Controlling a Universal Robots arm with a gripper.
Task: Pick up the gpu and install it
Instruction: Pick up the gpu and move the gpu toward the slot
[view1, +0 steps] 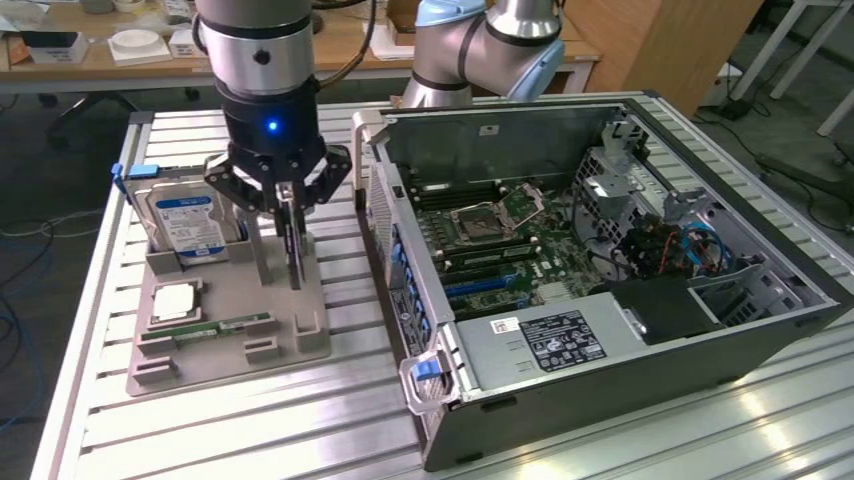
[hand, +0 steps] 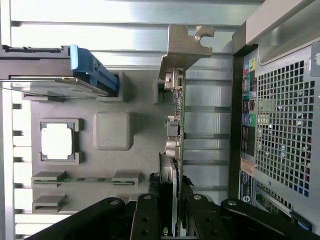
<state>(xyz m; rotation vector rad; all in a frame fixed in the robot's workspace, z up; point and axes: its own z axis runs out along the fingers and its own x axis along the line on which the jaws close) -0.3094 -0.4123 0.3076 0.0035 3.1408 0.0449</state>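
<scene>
The end effector (view1: 287, 205) is hanging over the grey tray (view1: 227, 320) on the slatted metal surface (view1: 267, 430). It is clamping the gpu (view1: 295, 255) by its upper edge. In the wrist view its fingers (hand: 147, 220) are pressing against both faces of the card (hand: 176, 130).

The gpu is standing on edge, upright, at the side of the tray nearest the open computer case (view1: 641, 375), with its silvery bracket (hand: 182, 47) at the far end. Whether its lower edge is resting in the tray is not clear.

Towards the exterior view's left, a hard drive (view1: 191, 225) with a blue-white label is standing at the far end of the tray. A processor chip (view1: 176, 300) and a green RAM stick (view1: 220, 328) are lying nearer. The case is sitting just beside the tray, on the exterior view's right.
</scene>
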